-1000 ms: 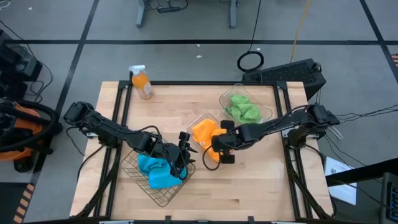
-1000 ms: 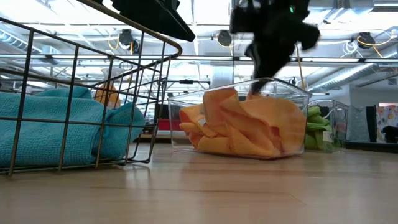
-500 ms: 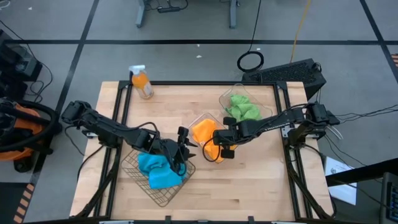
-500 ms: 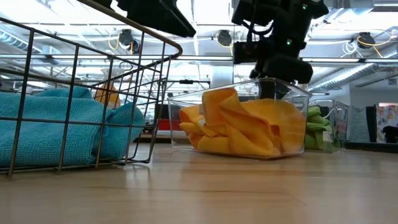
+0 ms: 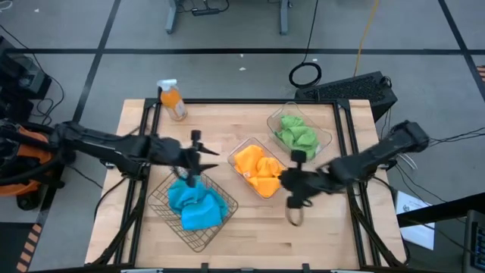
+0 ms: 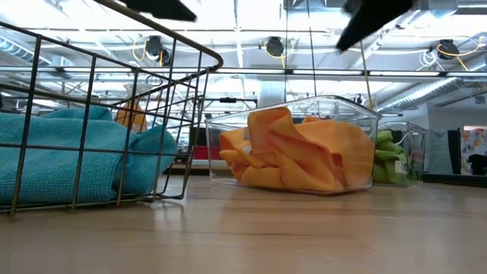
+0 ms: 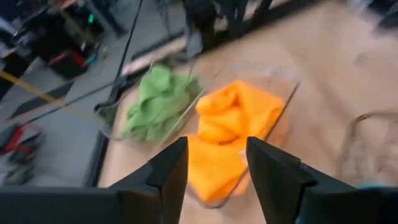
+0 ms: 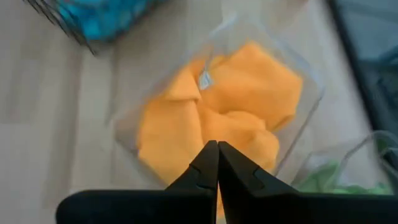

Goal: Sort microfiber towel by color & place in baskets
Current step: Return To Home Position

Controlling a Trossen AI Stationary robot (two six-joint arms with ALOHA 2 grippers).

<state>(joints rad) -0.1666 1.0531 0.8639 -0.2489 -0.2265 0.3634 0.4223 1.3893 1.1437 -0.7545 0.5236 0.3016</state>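
Table (image 5: 333, 243): one wire basket (image 5: 161, 206), two clear tubs (image 5: 250, 140) (image 5: 326, 138), three towel heaps (image 5: 195, 206) (image 5: 258, 165) (image 5: 295, 133)

The pale wooden worktop (image 5: 250, 231) carries four things. A middle clear tub (image 5: 234, 152) stands near its centre. Seen from above, the dark wire basket (image 5: 161, 203) sits just beside that tub, lower left; the second clear tub (image 5: 324, 136) sits near it, upper right; the orange spray bottle (image 5: 173, 101) stands well apart, upper left

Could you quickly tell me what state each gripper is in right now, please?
Left gripper: open, holding nothing.
Right gripper: closed, holding nothing.
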